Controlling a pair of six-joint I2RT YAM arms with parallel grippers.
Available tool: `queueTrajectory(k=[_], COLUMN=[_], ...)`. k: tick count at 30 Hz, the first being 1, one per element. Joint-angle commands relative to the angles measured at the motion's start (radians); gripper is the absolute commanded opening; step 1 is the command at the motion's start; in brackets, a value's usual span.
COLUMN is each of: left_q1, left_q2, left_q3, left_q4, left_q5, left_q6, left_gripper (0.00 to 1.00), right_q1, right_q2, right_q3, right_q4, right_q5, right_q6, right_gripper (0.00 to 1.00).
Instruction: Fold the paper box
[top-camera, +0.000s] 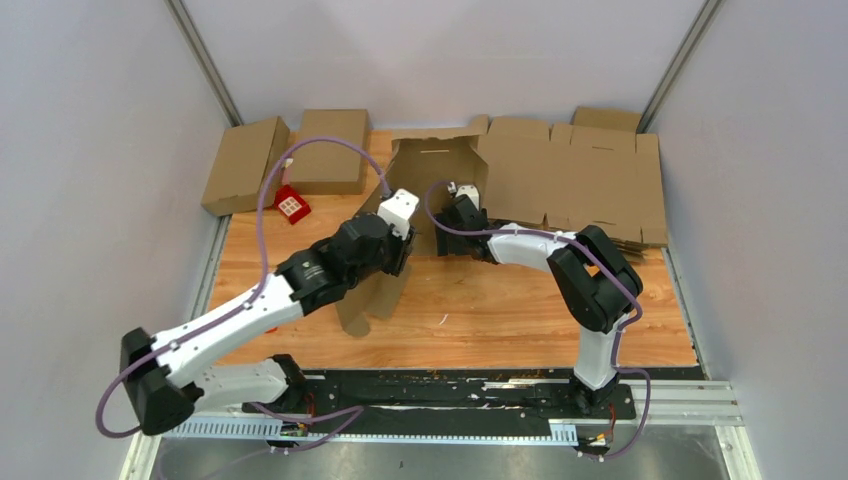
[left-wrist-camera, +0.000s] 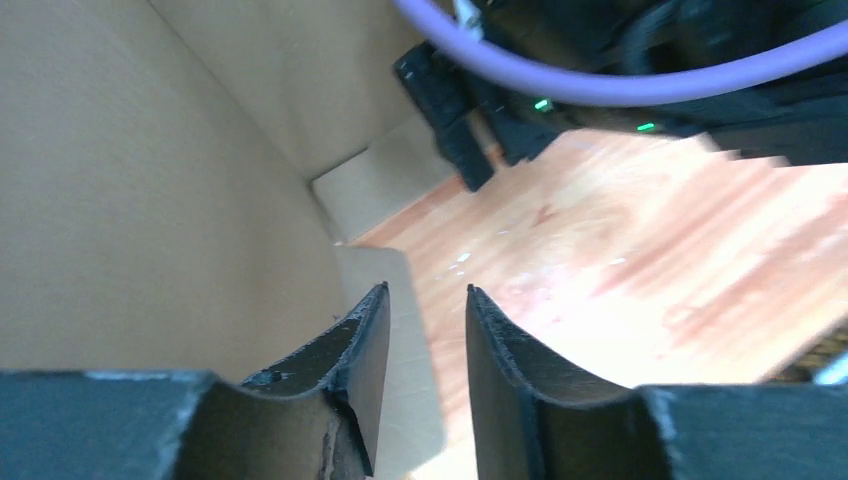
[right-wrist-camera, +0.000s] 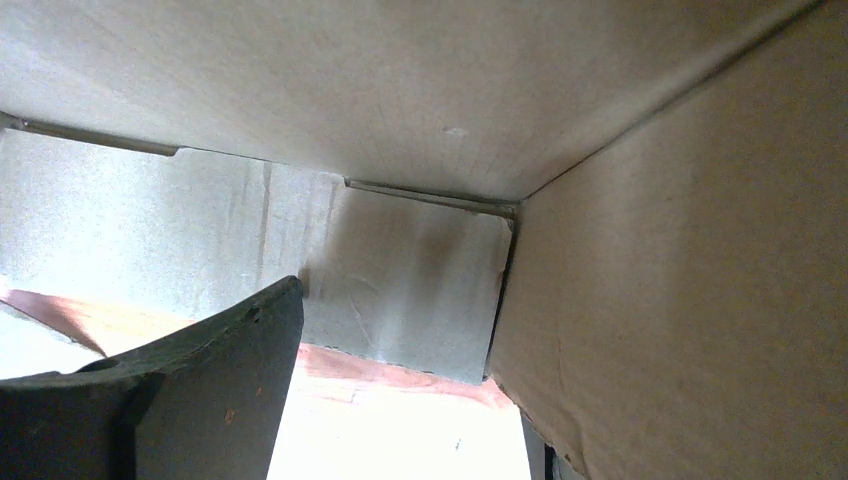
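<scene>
The brown paper box (top-camera: 435, 165) stands half-formed at the back middle of the wooden table (top-camera: 500, 310), its open side facing me. One long flap (top-camera: 355, 308) trails toward the front left. My left gripper (top-camera: 402, 243) is at the box's left wall, and in the left wrist view it (left-wrist-camera: 427, 290) is open, a narrow gap with nothing in it and the wall (left-wrist-camera: 150, 200) to its left. My right gripper (top-camera: 462, 210) reaches inside the box. Its left finger (right-wrist-camera: 200, 380) shows, while a cardboard wall (right-wrist-camera: 680, 300) hides the other; the jaws stand wide.
A stack of flat cardboard blanks (top-camera: 590, 180) lies at the back right. Two finished boxes (top-camera: 245, 165) (top-camera: 330, 150) sit at the back left, with a small red object (top-camera: 292, 205) beside them. Grey walls close in both sides.
</scene>
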Motion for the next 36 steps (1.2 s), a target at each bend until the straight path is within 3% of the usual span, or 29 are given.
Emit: queueTrajectory(k=[1,6,12,17,21,26,28,36], left_q1=[-0.007,-0.007,-0.007,-0.007,-0.007,-0.007,-0.007,-0.007], left_q2=[-0.151,-0.256,-0.335,-0.391,-0.465,-0.496,-0.484,-0.427], left_q3=[0.091,0.167,0.219,0.203,0.173,0.184,0.202,0.261], left_q4=[-0.102,-0.273,-0.427,-0.489,-0.486,-0.506,-0.517,-0.438], left_q5=[0.139,0.134,0.114,0.005,-0.138,-0.266,-0.283,-0.217], left_q6=[-0.087,-0.129,-0.154,-0.157,-0.160,-0.164,-0.153,0.047], left_gripper=[0.46,0.59,0.73,0.78,0.80,0.90,0.99,1.00], right_q1=[0.006,0.011,0.017,0.017,0.017,0.018,0.017,0.017], right_q2=[-0.012,-0.010,-0.017,-0.032,-0.054,-0.051,-0.045,-0.045], right_q3=[-0.007,-0.002,0.009,0.014,0.007,0.014,0.016,0.013], right_q4=[-0.099,-0.102,-0.117,-0.121,-0.122,-0.129,-0.128,-0.125], right_q5=[0.013,0.021,0.042,0.038,0.038,0.034,0.030,0.024], right_q6=[-0.008,-0.013,-0.025,-0.029,-0.039,-0.045,-0.044,-0.040], right_gripper=[0.73,0.74,0.86,0.86,0.87,0.87,0.87,0.87])
